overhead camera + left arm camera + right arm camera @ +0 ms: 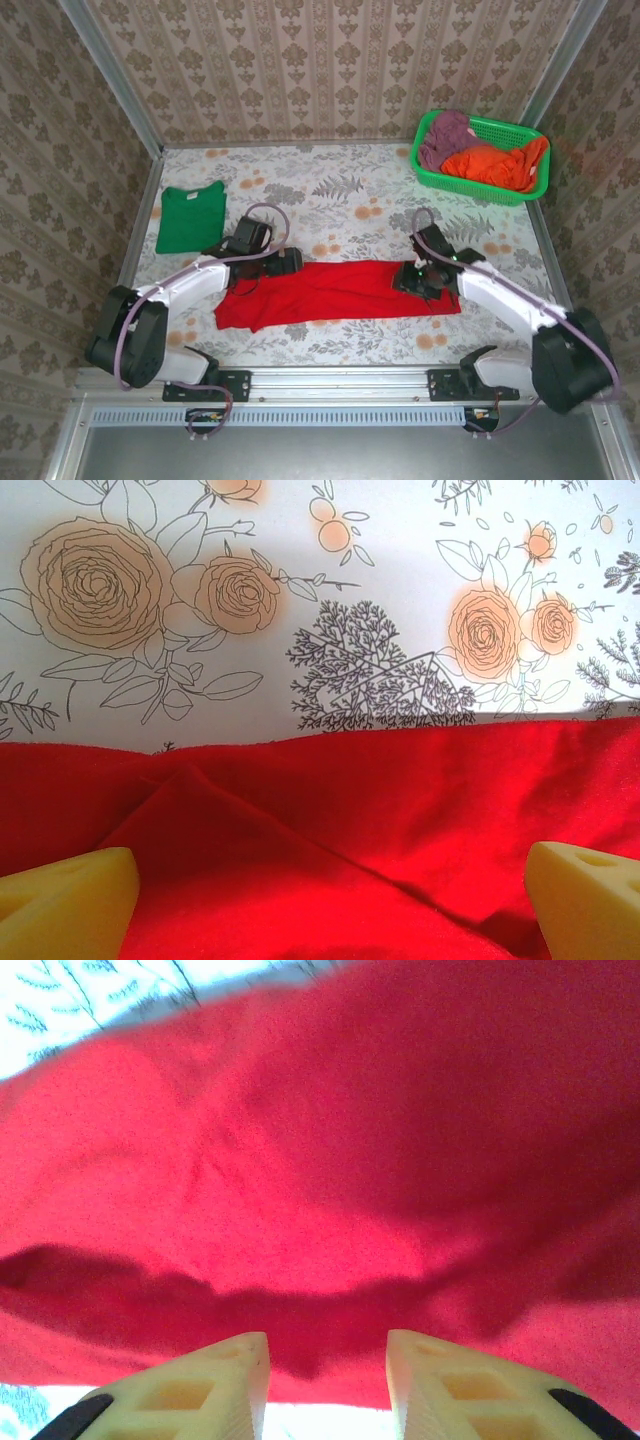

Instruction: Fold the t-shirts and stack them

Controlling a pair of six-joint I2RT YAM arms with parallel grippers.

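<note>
Nearest the arm bases, the red t-shirt (340,290) is lying across the middle of the table (340,195) as a long band running left to right, its left end crumpled and its right end squarer.

Both grippers are working at this band. The left gripper (330,900) is hanging over the band's left part with its jaws standing wide open, nothing between them, and creased red cloth is spreading just ahead of its fingertips. The right gripper (328,1360) is sitting low at the right end, its jaws standing partly open with a gap between the pads. Red cloth is showing in that gap.

Farther back on the left, the green t-shirt (190,218) is lying flat as a neat folded rectangle, well apart from the red one. At the far right, a green basket (470,182) is holding purple cloth (445,135) and orange cloth (495,165), which are too bundled to identify.

By my reading, 1 of the 2 shirts is looking finished. The red one seems only narrowed lengthwise, so the crosswise fold and stacking it onto the green one are remaining.
</note>
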